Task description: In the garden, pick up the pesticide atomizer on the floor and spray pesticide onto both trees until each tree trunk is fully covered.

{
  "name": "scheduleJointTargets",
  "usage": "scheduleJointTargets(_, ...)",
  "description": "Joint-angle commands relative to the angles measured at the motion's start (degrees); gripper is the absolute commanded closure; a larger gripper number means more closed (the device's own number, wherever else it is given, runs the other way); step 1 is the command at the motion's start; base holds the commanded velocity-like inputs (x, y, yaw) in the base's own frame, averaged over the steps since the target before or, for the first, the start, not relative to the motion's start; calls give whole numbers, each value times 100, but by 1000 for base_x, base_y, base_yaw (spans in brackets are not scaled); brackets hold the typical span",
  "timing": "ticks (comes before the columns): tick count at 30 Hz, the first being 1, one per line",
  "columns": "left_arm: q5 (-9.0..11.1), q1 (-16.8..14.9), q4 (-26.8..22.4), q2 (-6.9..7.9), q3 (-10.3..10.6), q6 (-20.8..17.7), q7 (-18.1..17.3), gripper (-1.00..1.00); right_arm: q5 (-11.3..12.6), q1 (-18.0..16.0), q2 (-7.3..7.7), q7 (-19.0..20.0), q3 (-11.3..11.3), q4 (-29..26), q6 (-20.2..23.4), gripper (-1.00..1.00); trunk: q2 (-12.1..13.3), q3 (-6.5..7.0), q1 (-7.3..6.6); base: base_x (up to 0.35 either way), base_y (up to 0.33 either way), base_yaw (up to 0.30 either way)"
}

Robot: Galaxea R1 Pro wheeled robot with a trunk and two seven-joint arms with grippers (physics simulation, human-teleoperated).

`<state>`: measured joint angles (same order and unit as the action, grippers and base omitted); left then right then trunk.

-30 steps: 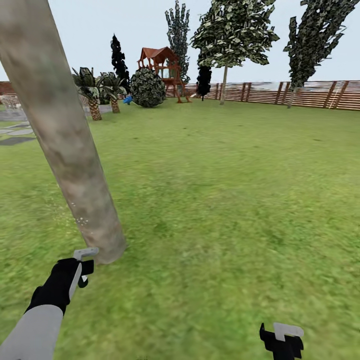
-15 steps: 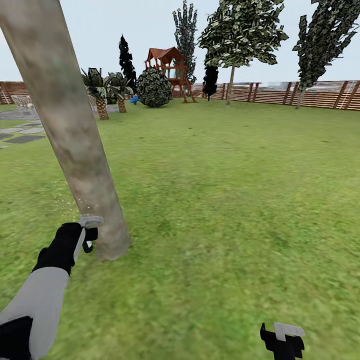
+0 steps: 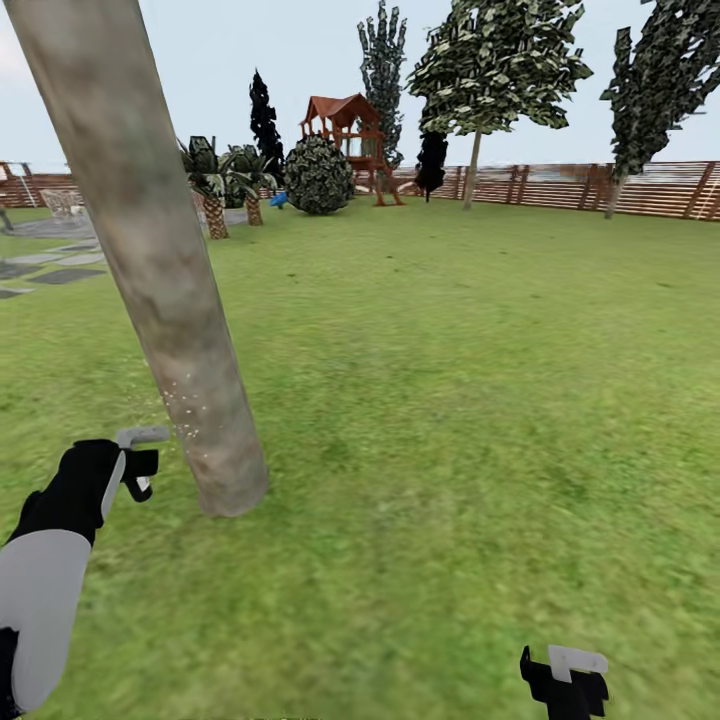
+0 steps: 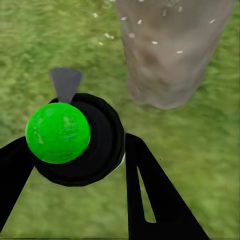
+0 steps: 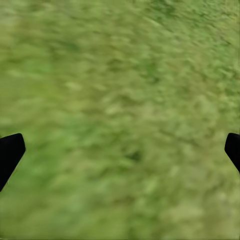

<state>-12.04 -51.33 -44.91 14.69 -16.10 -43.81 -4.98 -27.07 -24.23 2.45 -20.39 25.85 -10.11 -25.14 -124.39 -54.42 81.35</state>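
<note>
The left hand (image 3: 140, 470) is closed around the small black pesticide atomizer (image 4: 82, 145), whose top shows green in the wrist view, just beside the thick mottled grey-tan tree trunk (image 3: 170, 300). White specks of pesticide (image 3: 180, 405) dot the lower bark. I would aim the nozzle at the bare parts and sweep slowly. The right hand (image 3: 565, 680) hangs wide and empty over the green grass lawn (image 3: 450, 400).

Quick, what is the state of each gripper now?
Left gripper: shut on the pesticide atomizer, beside the tree trunk.
Right gripper: open, holding nothing, over grass.
</note>
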Motion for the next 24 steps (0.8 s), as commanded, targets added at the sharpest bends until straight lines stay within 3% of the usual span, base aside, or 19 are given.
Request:
scheduleJointTargets(1,0,1,-18,-34,18,-2,-15,100,0,0,1,0,-1,0,0,-100,0,0,0,0,0,152)
scheduleJointTargets(2,0,-2,-28,-80,35,-3,-20,100,0,1,-1,0,-1,0,0,-100,0,0,0,0,0,97)
scheduleJointTargets(4,-4,-26,-46,-346,99,-6,-28,100,0,2,1,0,-1,0,0,-100,0,0,0,0,0,33)
scheduleJointTargets(7,-2,-344,-52,-429,111,-442,-36,100,0,3,1,0,-1,0,0,-100,0,0,0,0,0,4)
scheduleJointTargets(10,-20,-447,-51,-331,105,-648,-45,100,0,2,1,0,-1,0,0,-100,0,0,0,0,0,0)
scheduleJointTargets(13,1,-450,-61,94,87,-667,-69,100,0,3,1,0,-1,0,0,-100,0,0,0,0,0,0)
scheduleJointTargets(14,-10,-439,-105,135,99,-676,-77,100,0,0,1,0,-1,0,0,-100,0,0,0,0,0,0)
scheduleJointTargets(24,8,-430,-465,118,99,-733,-86,100,0,0,-4,0,-1,0,0,-100,0,0,0,101,-145,0)
